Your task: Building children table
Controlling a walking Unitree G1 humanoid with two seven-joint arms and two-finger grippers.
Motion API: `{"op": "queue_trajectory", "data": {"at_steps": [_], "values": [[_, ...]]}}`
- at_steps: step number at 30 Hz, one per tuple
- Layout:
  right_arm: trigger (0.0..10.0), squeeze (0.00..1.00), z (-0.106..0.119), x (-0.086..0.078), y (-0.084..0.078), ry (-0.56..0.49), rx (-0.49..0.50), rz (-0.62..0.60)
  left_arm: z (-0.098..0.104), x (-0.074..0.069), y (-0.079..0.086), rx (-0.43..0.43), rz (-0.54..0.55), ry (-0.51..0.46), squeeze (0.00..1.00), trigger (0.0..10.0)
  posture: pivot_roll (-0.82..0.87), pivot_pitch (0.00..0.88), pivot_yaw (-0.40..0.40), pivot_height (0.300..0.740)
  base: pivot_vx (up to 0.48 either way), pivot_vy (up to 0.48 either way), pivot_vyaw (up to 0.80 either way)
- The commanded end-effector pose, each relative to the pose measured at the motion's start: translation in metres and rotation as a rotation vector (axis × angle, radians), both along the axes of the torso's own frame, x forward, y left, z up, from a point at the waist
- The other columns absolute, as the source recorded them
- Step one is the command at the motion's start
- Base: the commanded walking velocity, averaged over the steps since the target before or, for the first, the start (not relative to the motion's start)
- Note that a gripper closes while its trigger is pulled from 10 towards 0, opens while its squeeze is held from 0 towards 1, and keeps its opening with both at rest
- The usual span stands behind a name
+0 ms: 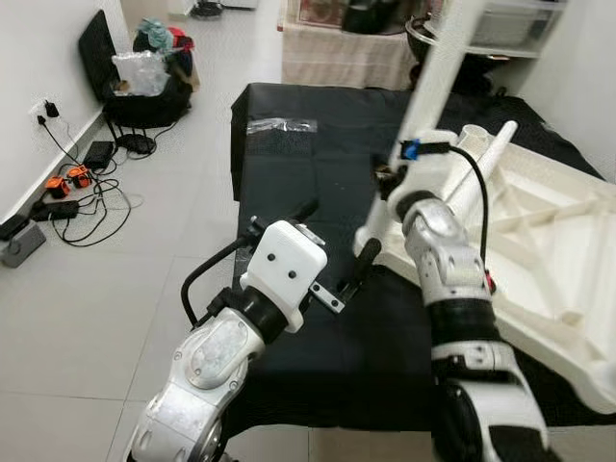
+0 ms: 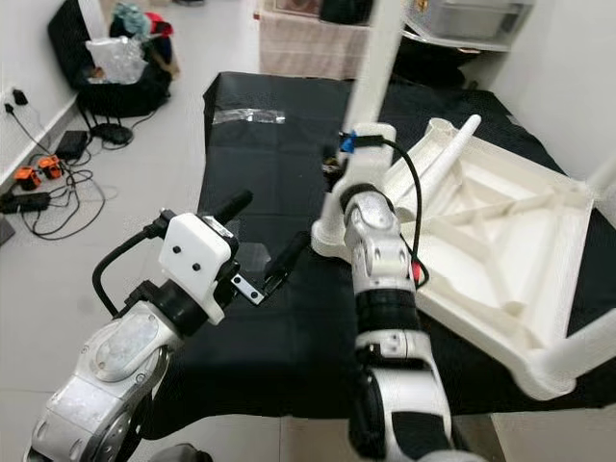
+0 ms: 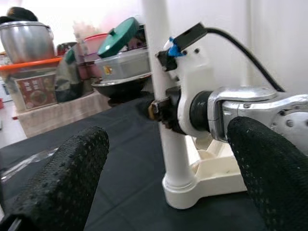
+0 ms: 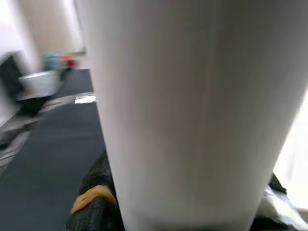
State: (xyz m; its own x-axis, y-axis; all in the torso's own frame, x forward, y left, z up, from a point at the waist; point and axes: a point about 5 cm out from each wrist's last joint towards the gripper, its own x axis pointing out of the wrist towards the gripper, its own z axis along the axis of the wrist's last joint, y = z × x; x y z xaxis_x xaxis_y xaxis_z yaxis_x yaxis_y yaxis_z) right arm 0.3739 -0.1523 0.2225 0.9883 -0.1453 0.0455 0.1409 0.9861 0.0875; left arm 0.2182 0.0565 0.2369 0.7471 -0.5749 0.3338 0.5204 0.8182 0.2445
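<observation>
The little white table (image 2: 500, 241) lies upside down on a low surface with a black cloth (image 1: 308, 183) over it. One white leg (image 1: 433, 87) stands straight up from the left-hand corner of the table. Its bottom end sits in a round socket (image 3: 180, 185) there.

The right tool (image 3: 161, 108) is shut on this leg, a little way above the socket. In the right wrist view the leg is very close, with black fingers (image 4: 96, 202) pressed against its side. So the step looks like pushing or turning the leg until it sits tight in its hole.

The left tool (image 1: 337, 245) hovers over the black cloth, just beside the leg. Its two black fingers (image 3: 62, 178) are spread wide and hold nothing.

To do this well, I think the right tool should keep the leg straight up and push down along it, not sideways. A tilted leg could jam or pop out. The table may slide on the cloth, so the left tool could help by pressing down on the table's edge near the socket.

Another loose white leg (image 2: 438, 164) rests slanted on the table. It is best not to bump it.
</observation>
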Motion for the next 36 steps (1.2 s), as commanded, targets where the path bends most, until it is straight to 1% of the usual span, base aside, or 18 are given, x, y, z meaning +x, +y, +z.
{"op": "queue_trajectory", "data": {"at_steps": [1, 4, 5, 6, 7, 9, 10, 14, 15, 19, 20, 21, 22, 24, 25, 26, 28, 36], "values": [[0.0, 0.0, -0.009, -0.007, -0.013, 0.066, -0.023, -0.151, -0.001, 0.0, -0.002, 0.002, -0.014, 0.003, 0.0, 10.0, 0.08, 0.063, -0.093, 0.74, 0.0, 0.0, 0.0], [0.0, 0.0, -0.011, -0.017, -0.005, 0.083, -0.002, -0.231, -0.001, 0.0, -0.003, -0.001, -0.015, 0.003, 0.0, 10.0, 0.08, 0.065, -0.096, 0.74, 0.0, 0.0, 0.0], [1.1, 0.0, -0.011, -0.016, 0.0, 0.082, 0.012, -0.216, -0.001, 0.0, -0.003, -0.001, -0.014, 0.003, 0.0, 10.0, 0.08, 0.065, -0.096, 0.74, 0.0, 0.0, 0.0], [1.1, 0.0, -0.011, -0.016, 0.0, 0.082, 0.012, -0.216, -0.001, 0.0, -0.003, -0.001, -0.014, 0.003, 0.0, 10.0, 0.08, 0.065, -0.096, 0.74, 0.0, 0.0, 0.0], [10.0, 0.0, -0.01, -0.014, 0.006, 0.073, 0.036, -0.176, -0.001, 0.0, -0.003, -0.001, -0.013, 0.003, 0.0, 10.0, 0.08, 0.065, -0.096, 0.74, 0.0, 0.0, 0.0], [10.0, 0.0, -0.01, -0.014, 0.006, 0.073, 0.036, -0.176, -0.001, 0.0, -0.003, -0.001, -0.013, 0.003, 0.0, 10.0, 0.08, 0.065, -0.096, 0.74, 0.0, 0.0, 0.0], [10.0, 1.0, -0.007, -0.011, 0.01, 0.039, 0.042, -0.127, -0.001, 0.0, -0.003, 0.0, -0.011, 0.003, 0.0, 10.0, 0.08, 0.067, -0.098, 0.74, 0.0, 0.0, 0.0], [10.0, 1.0, 0.004, -0.005, 0.01, 0.003, 0.057, -0.115, -0.001, 0.0, -0.002, -0.001, -0.007, 0.004, 0.0, 10.0, 0.08, 0.068, -0.1, 0.74, 0.0, 0.0, 0.0], [10.0, 0.0, 0.01, -0.004, 0.006, -0.014, 0.047, -0.103, -0.001, 0.0, -0.002, -0.002, -0.006, 0.004, 0.0, 10.0, 0.08, 0.07, -0.101, 0.74, 0.0, 0.0, 0.0], [10.0, 0.0, 0.025, 0.005, 0.001, -0.061, 0.115, 0.123, -0.001, 0.0, -0.002, -0.003, -0.005, 0.004, 0.0, 10.0, 0.08, 0.071, -0.099, 0.74, 0.0, 0.0, 0.0], [10.0, 0.0, 0.023, 0.007, 0.002, -0.037, 0.166, 0.259, -0.001, 0.001, -0.002, -0.003, -0.004, 0.003, 0.0, 10.0, 0.08, 0.07, -0.1, 0.74, 0.0, 0.0, 0.0], [10.0, 0.0, 0.023, 0.007, 0.002, -0.037, 0.166, 0.259, -0.001, 0.001, -0.002, -0.003, -0.004, 0.003, 0.0, 10.0, 0.08, 0.07, -0.1, 0.74, 0.0, 0.0, 0.0], [10.0, 0.0, 0.023, 0.006, 0.001, -0.044, 0.192, 0.498, -0.001, 0.001, -0.002, -0.003, -0.004, 0.002, 0.0, 10.0, 0.08, 0.071, -0.099, 0.74, 0.0, 0.0, 0.0], [10.0, 0.0, 0.024, -0.001, -0.002, -0.077, 0.161, 0.721, -0.001, 0.001, -0.002, -0.004, -0.004, 0.002, 0.0, 10.0, 0.08, 0.071, -0.101, 0.74, 0.0, 0.0, 0.0], [10.0, 0.0, 0.023, -0.006, -0.003, -0.087, 0.156, 0.808, -0.001, 0.001, -0.002, -0.005, -0.005, 0.002, 0.0, 10.0, 0.08, 0.071, -0.101, 0.74, 0.0, 0.0, 0.0], [10.0, 0.0, 0.023, -0.006, -0.003, -0.087, 0.156, 0.808, -0.001, 0.001, -0.002, -0.005, -0.005, 0.002, 0.0, 10.0, 0.08, 0.071, -0.101, 0.74, 0.0, 0.0, 0.0], [10.0, 0.0, 0.016, -0.017, -0.005, -0.099, 0.141, 1.016, -0.001, 0.001, -0.002, -0.006, -0.004, 0.002, 0.0, 10.0, 0.08, 0.071, -0.102, 0.74, 0.0, 0.0, 0.0], [10.0, 0.0, -0.004, -0.021, 0.008, -0.039, 0.183, 1.314, 0.0, 0.001, -0.001, -0.003, 0.0, 0.002, 0.0, 10.0, 0.1, 0.077, -0.101, 0.74, 0.0, 0.0, 0.0]]}}
